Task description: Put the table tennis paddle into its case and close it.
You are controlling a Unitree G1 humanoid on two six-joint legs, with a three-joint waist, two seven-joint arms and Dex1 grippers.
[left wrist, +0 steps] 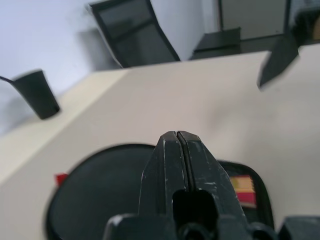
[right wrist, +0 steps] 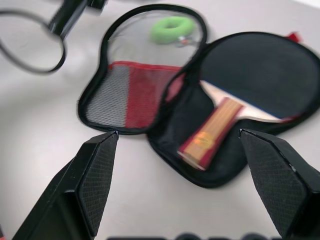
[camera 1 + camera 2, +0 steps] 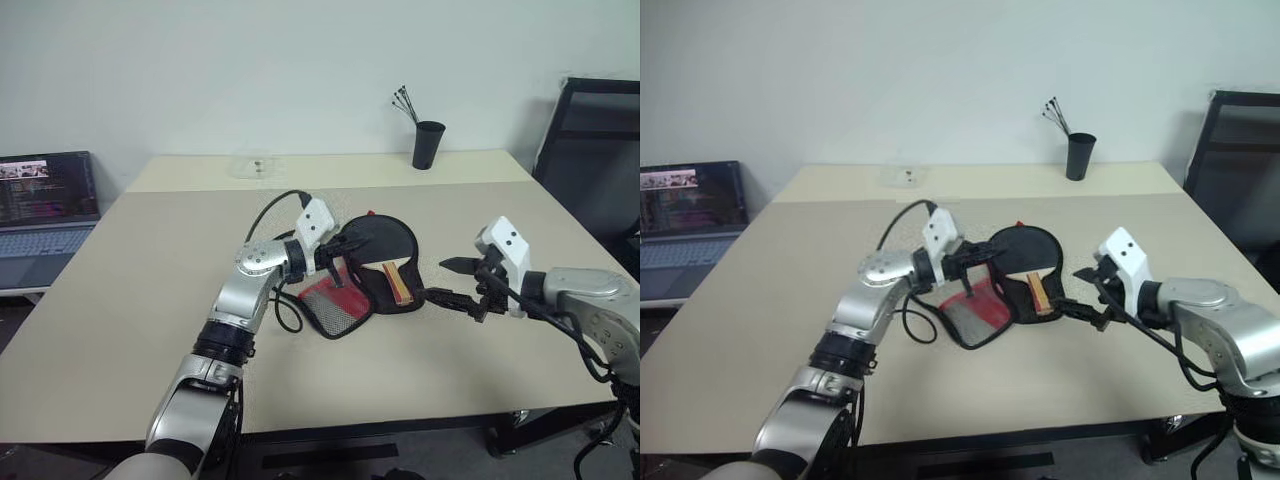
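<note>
The case point(image 3: 335, 305) lies unzipped and spread open in the middle of the table point(image 3: 150, 300). Its mesh-and-red flap point(image 2: 132, 90) is folded out to the left, and a lime-green ring point(image 2: 172, 27) shows through the mesh. The table tennis paddle point(image 2: 255, 70) rests in the black half, black face up, with its wooden handle point(image 2: 210, 132) pointing toward the right gripper. My left gripper point(image 3: 345, 248) hovers over the case, shut with nothing between its fingers point(image 1: 177, 150). My right gripper point(image 3: 440, 280) stands open just right of the case, clear of the handle.
A black cup with sticks point(image 3: 428, 145) stands at the far edge of the table. A small clear item point(image 3: 258, 165) lies at the back. A laptop point(image 3: 45, 215) sits off to the left and a black chair point(image 3: 595, 140) at the right. The left arm's cable point(image 3: 285, 310) loops beside the flap.
</note>
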